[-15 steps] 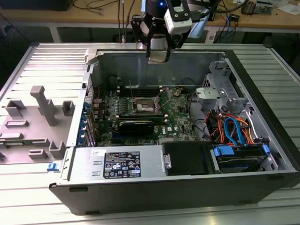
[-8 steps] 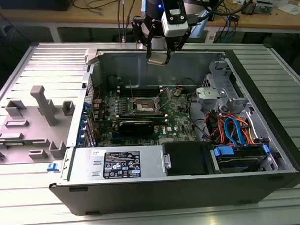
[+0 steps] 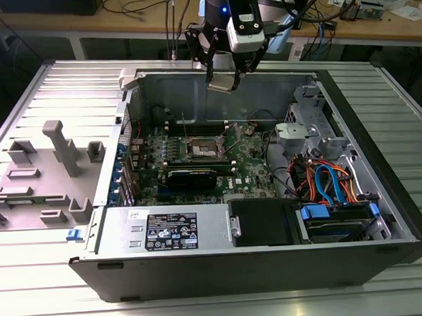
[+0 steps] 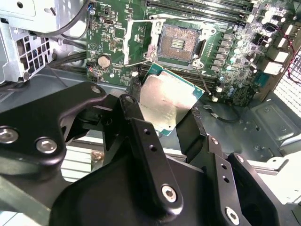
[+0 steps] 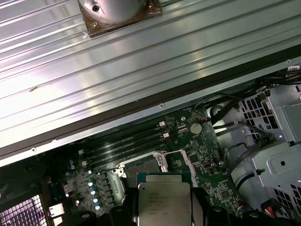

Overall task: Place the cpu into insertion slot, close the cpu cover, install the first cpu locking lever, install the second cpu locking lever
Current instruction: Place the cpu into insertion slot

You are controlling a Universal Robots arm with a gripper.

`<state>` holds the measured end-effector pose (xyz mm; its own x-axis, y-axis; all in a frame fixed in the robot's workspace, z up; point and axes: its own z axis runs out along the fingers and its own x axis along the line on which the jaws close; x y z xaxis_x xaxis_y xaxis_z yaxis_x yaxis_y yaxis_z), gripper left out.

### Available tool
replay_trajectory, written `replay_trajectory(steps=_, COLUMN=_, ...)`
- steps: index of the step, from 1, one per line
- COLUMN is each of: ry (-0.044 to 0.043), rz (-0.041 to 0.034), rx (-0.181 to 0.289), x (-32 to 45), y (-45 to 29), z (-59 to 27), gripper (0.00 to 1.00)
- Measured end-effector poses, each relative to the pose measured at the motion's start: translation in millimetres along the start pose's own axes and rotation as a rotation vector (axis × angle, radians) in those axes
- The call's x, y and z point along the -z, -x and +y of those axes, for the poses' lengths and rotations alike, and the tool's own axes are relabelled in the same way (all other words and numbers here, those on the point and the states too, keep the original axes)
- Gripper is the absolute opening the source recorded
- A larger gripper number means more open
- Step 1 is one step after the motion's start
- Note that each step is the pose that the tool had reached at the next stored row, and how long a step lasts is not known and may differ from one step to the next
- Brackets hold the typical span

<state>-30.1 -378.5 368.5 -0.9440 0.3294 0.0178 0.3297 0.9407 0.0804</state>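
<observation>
Gripping cpu (image 4: 165, 101): flat square, dull silver-grey lid, green rim, pinched edgewise in black jointed tool (image 4: 162, 117). Below the tool, insertion slot (image 4: 178, 44), dark, metal-framed, uncovered.

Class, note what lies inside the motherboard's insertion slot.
Inside the insertion slot, bare contacts show; no chip sits there. In the first wrist view the cpu, held in the gripper, covers part of it.

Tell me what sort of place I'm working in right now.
Probably an electronics or robotics lab: an open computer case lies on a ribbed metal table, wooden benches strewn with cables stand behind, and the hand holds a chip above the case.
</observation>
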Motion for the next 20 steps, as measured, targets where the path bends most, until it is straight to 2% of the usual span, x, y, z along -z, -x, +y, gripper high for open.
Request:
replay_trajectory(steps=6, ry=0.0004, rz=-0.0025, rx=-0.031, x=-0.4, y=0.1, z=-0.2, gripper=0.55)
replay_trajectory(steps=9, ry=0.0011, rz=-0.0061, rx=-0.074, x=-1.1, y=0.1, z=-0.2, gripper=0.55)
replay_trajectory(steps=14, ry=0.0029, rz=-0.0156, rx=-0.191, x=-2.8, y=0.1, z=-0.3, gripper=0.55)
replay_trajectory(steps=20, ry=0.0029, rz=-0.0167, rx=-0.204, x=-4.1, y=-2.8, z=-1.5, gripper=0.55)
